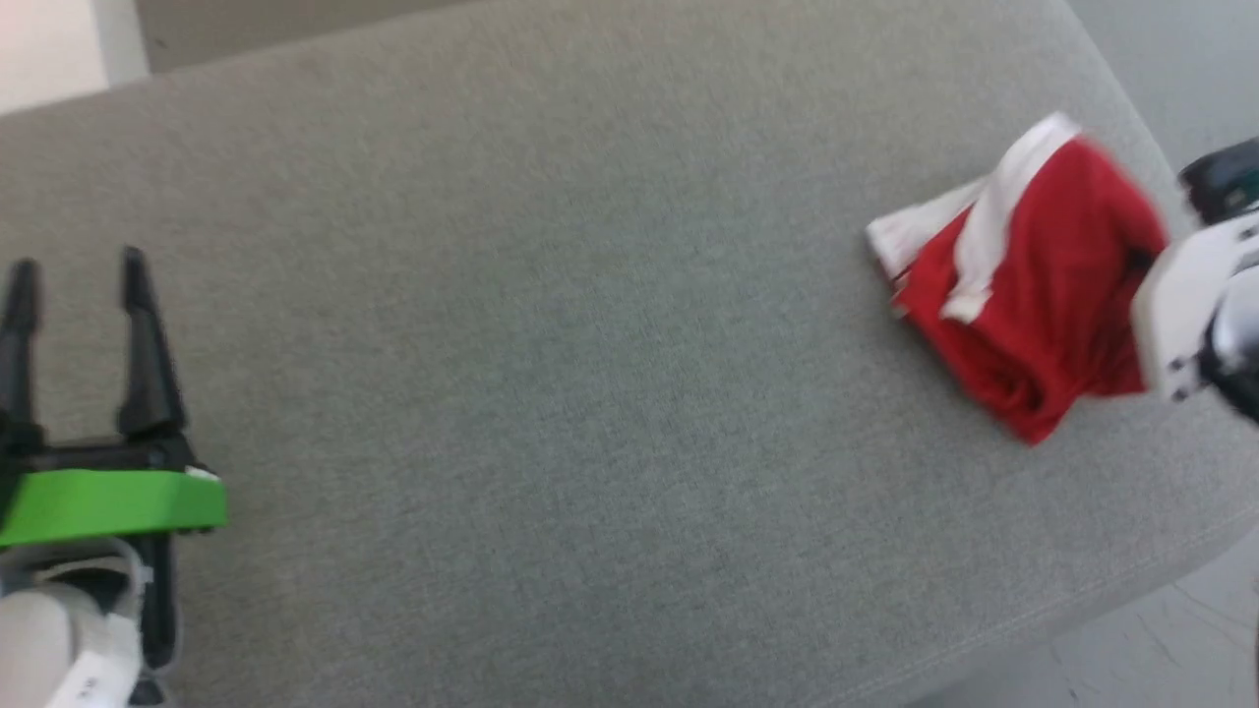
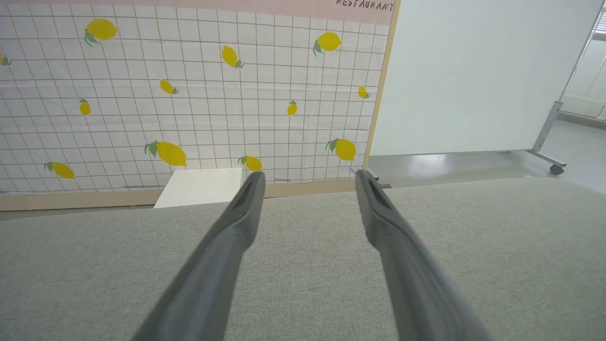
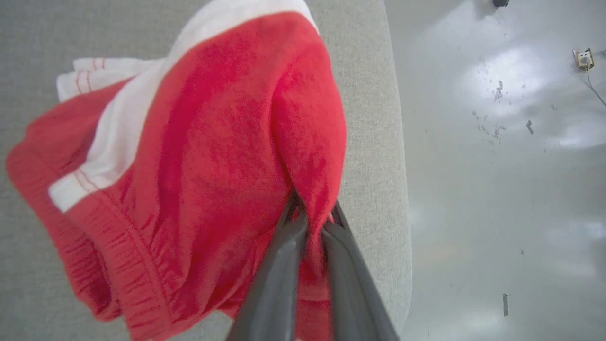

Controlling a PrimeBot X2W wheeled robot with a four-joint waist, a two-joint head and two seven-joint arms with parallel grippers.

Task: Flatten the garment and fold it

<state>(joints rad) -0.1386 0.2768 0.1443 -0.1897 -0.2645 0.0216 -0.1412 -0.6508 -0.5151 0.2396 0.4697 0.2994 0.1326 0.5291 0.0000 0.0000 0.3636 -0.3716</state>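
Head view: left tool (image 1: 79, 270) at near left, above the grey cushion (image 1: 590, 393). Its 2 dark fingers are apart, with nothing between them. A green band (image 1: 108, 503) sits just behind the fingers. The shorts (image 1: 1043, 285) are at the right of the cushion, near its right edge and well apart from the left tool. They are bunched in a heap rather than flat: red fabric, with a white stripe (image 1: 993, 226) running across the top. The pale right forearm (image 1: 1180, 305) comes in from the right edge and meets the heap on its right side. This part of the frame is blurred, and the fingers cannot be made out here.

Left wrist view: the 2 fingers are spread wide over bare cushion, touching nothing. Beyond the far edge stand a tiled wall (image 2: 189, 94) printed with lemons, a white block (image 2: 199, 188) at its foot, and a white panel (image 2: 473, 76) on a wheeled frame to the right.

Right wrist view: right tool (image 3: 313, 213) is clamped on a fold of red fabric at the right side of the shorts, the fingers almost together with the cloth pinched between them. The rest of the shorts spreads left in loose folds over the cushion. The ribbed waistband (image 3: 123, 255) is at lower left. The pale floor (image 3: 497, 189) lies beyond the cushion's right edge.
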